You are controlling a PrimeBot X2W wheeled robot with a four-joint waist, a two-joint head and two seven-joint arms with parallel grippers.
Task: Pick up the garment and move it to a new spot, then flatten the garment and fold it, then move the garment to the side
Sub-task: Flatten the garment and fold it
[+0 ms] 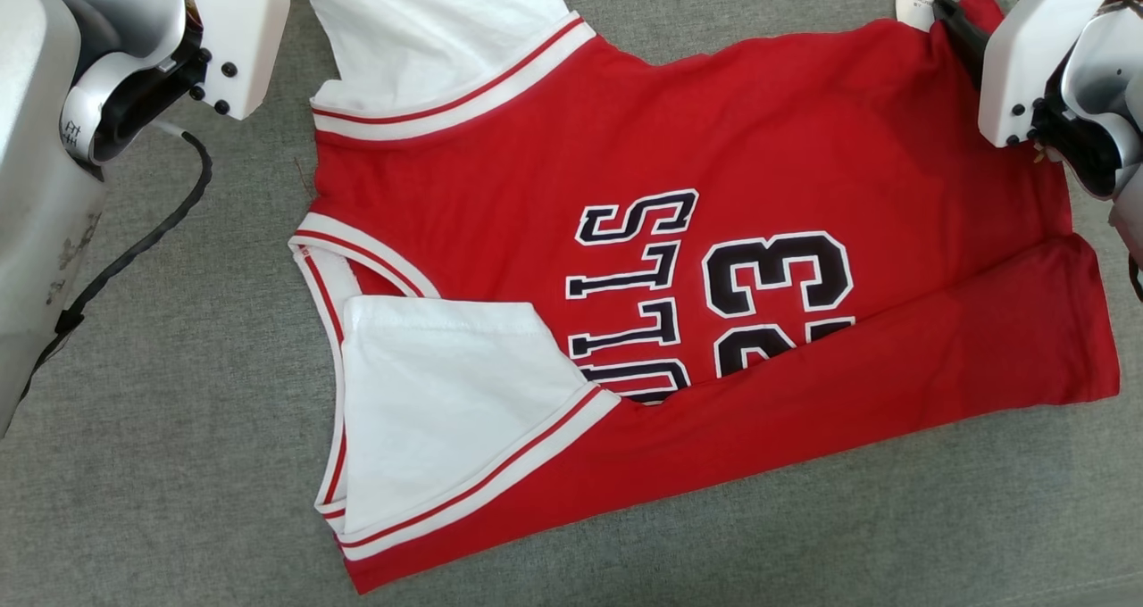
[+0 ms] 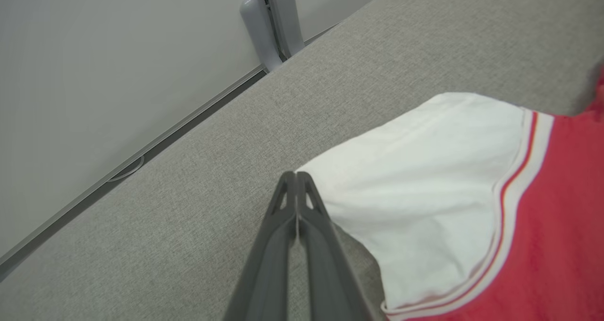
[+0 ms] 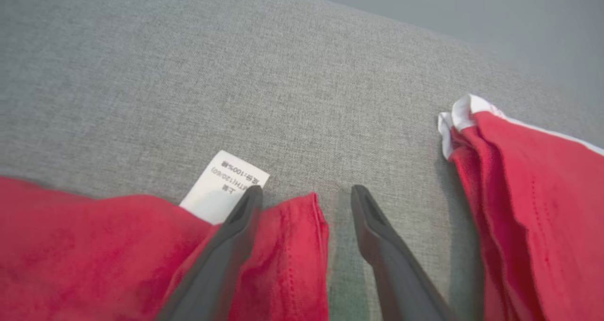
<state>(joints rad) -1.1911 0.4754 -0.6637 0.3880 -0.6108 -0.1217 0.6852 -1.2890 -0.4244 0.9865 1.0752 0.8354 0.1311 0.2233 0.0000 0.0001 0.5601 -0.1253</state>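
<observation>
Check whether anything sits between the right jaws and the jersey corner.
Nothing visible does. The right jaws stand open at the jersey corner: one finger over the red cloth beside the white label, the other over bare grey surface.

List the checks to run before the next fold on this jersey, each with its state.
1. Right gripper open: ok.
2. Red hem corner lies between its fingers: ok.
3. Left gripper shut; grip on the white sleeve: ok.
4. Jersey has its near side folded over the number: ok.
5. Care label tucked in: not ok, it sticks out past the hem.
</observation>
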